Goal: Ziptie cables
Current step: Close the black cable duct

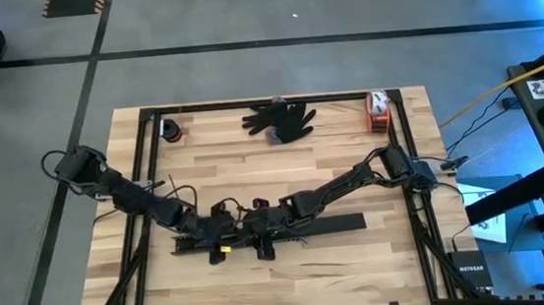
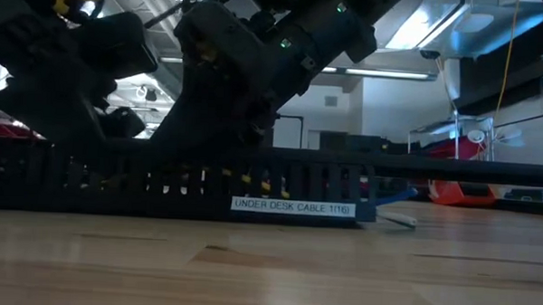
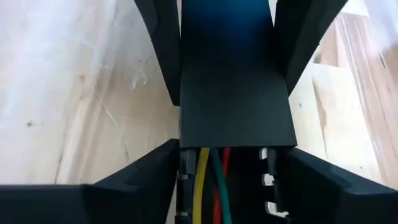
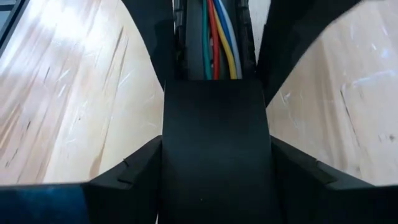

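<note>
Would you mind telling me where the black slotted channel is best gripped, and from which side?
Judging by its pose, grip the black slotted channel across its long side walls, coming from above: it lies flat on the table, narrow enough for fingers to straddle.

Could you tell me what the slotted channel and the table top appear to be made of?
The slotted channel looks like matte black moulded plastic, judging by its thin, even fingers and printed label. The table top appears to be pale butcher-block wood: visible grain, jointed strips, fine scratches.

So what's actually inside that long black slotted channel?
Coloured cables lie inside the black channel: yellow, red, green and blue strands run along it. A flat black cover lies over part of the channel, so whatever sits beneath it is hidden.
</note>
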You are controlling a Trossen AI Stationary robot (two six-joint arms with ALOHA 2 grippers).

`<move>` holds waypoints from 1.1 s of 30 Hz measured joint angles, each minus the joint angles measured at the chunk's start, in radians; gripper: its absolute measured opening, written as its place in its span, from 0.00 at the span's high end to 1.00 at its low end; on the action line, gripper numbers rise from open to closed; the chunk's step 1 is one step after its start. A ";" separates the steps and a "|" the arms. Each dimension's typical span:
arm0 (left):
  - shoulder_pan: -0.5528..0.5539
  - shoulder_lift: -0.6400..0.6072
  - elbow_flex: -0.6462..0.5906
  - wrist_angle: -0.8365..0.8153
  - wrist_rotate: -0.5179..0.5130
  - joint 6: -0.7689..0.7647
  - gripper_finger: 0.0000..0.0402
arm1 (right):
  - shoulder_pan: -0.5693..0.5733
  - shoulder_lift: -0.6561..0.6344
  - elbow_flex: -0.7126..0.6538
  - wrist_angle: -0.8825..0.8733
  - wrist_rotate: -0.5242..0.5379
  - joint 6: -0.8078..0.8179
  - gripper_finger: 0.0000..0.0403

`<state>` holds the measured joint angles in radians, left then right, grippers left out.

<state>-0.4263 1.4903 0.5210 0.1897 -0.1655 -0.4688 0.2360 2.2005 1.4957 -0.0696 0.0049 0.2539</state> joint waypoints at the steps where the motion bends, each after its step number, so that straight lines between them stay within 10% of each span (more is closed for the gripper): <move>1: 0.007 -0.005 0.008 -0.022 0.029 -0.001 0.36 | 0.000 0.000 0.001 -0.006 0.006 0.001 0.43; 14: -0.054 -0.102 0.103 -0.448 -0.006 -0.075 0.31 | -0.002 -0.002 0.004 -0.037 0.006 0.003 0.43; 33: -0.041 0.018 0.045 -0.077 -0.058 -0.038 0.58 | 0.001 0.000 -0.004 0.039 0.004 0.005 0.43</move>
<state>-0.4673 1.5084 0.5655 0.1130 -0.2236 -0.5066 0.2367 2.2009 1.4914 -0.0303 0.0090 0.2584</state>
